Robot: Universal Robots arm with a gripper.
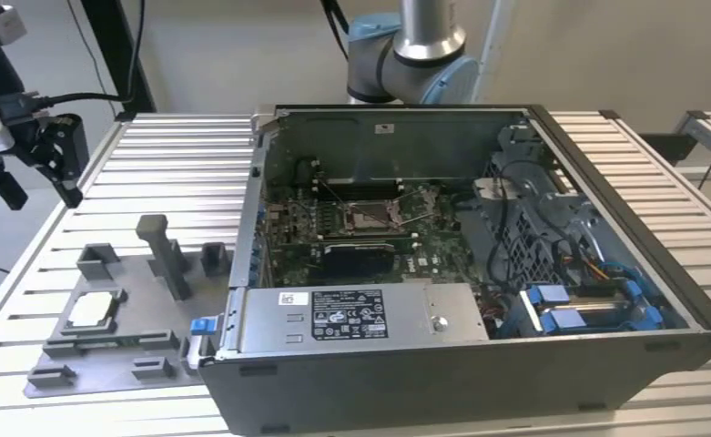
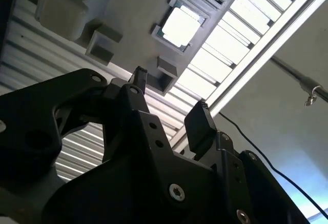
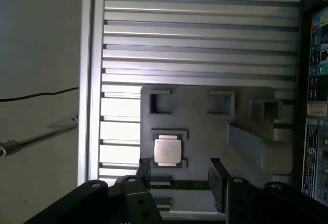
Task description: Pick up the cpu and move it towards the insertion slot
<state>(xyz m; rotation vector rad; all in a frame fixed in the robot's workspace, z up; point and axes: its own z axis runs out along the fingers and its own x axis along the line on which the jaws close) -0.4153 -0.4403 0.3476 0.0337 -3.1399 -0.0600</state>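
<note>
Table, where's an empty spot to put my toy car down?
The ribbed table is bare beyond the grey fixture plate, on the exterior view's left of the computer case. The plate, with its blocks and the cpu, is crowded.

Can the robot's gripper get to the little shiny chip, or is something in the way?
Probably yes. The cpu lies uncovered in its grey fixture, and the open gripper hangs above it with nothing between. The fixture's tall post stands off to one side.
</note>
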